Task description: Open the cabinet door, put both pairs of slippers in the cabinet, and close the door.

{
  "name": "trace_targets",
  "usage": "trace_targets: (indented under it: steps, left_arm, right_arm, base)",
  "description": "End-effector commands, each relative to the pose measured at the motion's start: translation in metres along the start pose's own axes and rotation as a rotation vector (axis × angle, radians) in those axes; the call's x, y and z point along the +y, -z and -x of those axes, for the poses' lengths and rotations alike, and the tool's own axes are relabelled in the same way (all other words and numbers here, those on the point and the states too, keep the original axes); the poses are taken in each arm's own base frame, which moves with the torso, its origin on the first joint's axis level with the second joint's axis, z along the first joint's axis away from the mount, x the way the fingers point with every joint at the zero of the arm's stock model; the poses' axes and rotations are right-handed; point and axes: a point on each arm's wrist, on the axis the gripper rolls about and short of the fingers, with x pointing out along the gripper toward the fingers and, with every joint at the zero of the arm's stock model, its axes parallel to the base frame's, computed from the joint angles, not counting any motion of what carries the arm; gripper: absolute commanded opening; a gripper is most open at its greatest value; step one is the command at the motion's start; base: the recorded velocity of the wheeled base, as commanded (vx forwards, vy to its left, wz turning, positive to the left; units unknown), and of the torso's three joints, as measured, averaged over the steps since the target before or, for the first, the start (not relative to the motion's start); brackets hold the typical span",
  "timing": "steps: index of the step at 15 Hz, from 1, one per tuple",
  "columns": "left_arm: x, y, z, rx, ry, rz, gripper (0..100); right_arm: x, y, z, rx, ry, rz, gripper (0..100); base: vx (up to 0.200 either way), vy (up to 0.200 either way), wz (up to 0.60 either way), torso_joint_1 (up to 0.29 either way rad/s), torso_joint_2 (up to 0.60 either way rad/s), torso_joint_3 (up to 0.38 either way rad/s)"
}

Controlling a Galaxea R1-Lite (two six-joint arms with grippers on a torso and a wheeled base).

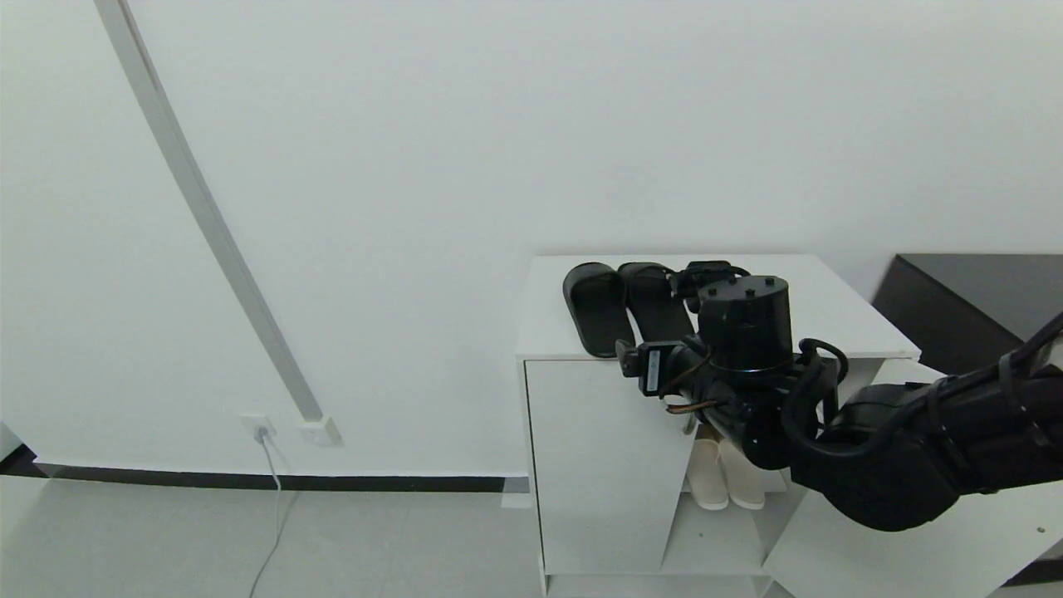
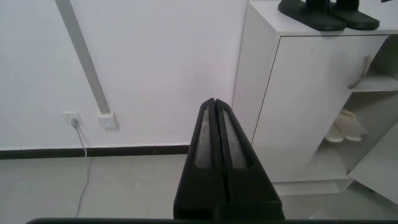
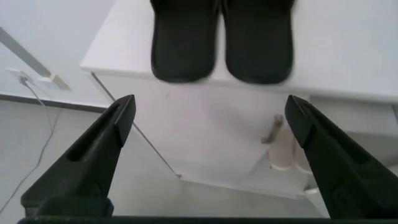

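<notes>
A pair of black slippers (image 1: 623, 309) lies on top of the white cabinet (image 1: 598, 465), toes towards the wall. A pair of white slippers (image 1: 724, 477) stands on a shelf inside the open right half. My right gripper (image 3: 210, 106) is open, just in front of and slightly above the black slippers (image 3: 221, 37), its fingers (image 3: 106, 143) spread wide. The white slippers (image 3: 286, 155) and a door handle (image 3: 272, 130) show below. My left gripper (image 2: 214, 124) is shut on nothing, low and well to the left of the cabinet (image 2: 298, 106).
The cabinet's right door (image 1: 897, 548) hangs open towards me; the left door is closed. A dark piece of furniture (image 1: 980, 307) stands right of the cabinet. A wall socket with a cable (image 1: 259, 428) and a slanted conduit (image 1: 208, 216) are on the left wall, above bare floor.
</notes>
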Motion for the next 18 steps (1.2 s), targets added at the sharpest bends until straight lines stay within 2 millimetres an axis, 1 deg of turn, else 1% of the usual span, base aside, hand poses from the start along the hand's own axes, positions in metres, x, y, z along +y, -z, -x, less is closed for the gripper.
trace_targets:
  steps: [1, 5, 7, 9, 11, 12, 14, 18]
  left_arm:
    - [0.000, 0.000, 0.000, 0.002, 0.001, 0.000, 0]
    - [0.000, 0.000, 0.000, 0.002, 0.001, 0.000, 0]
    - [0.000, 0.000, 0.000, 0.002, 0.001, 0.000, 0]
    - [0.000, 0.000, 0.000, 0.002, 0.001, 0.001, 0]
    - [0.000, 0.000, 0.000, 0.002, 0.001, 0.001, 0]
    - [0.000, 0.000, 0.000, 0.002, 0.001, 0.001, 0]
    - [0.000, 0.000, 0.000, 0.002, 0.001, 0.003, 0]
    - [0.000, 0.000, 0.000, 0.002, 0.001, 0.003, 0]
  right_arm:
    - [0.000, 0.001, -0.001, 0.005, 0.002, 0.003, 100]
    - [-0.001, 0.005, -0.005, 0.012, 0.003, 0.005, 100]
    - [0.001, 0.012, -0.012, 0.002, 0.003, 0.010, 100]
    - [-0.002, 0.024, -0.025, -0.011, 0.015, 0.027, 100]
    - [-0.002, 0.033, -0.036, -0.025, 0.014, 0.034, 100]
    - [-0.002, 0.036, -0.039, -0.025, 0.004, 0.036, 100]
    - [-0.003, 0.035, -0.042, -0.031, 0.000, 0.036, 100]
    - [-0.004, 0.037, -0.065, -0.052, -0.007, 0.050, 100]
  base:
    - [0.200, 0.000, 0.00, 0.007, 0.01, -0.007]
    - [0.200, 0.000, 0.00, 0.007, 0.00, 0.001]
    - [0.200, 0.000, 0.00, 0.005, 0.00, 0.000]
    - [0.200, 0.000, 0.00, 0.005, 0.00, 0.005]
    - [0.000, 0.000, 0.00, 0.000, 0.00, 0.000]
    - [0.000, 0.000, 0.00, 0.000, 0.00, 0.000]
    - [0.000, 0.000, 0.00, 0.000, 0.00, 0.000]
    - [0.000, 0.000, 0.00, 0.000, 0.00, 0.000]
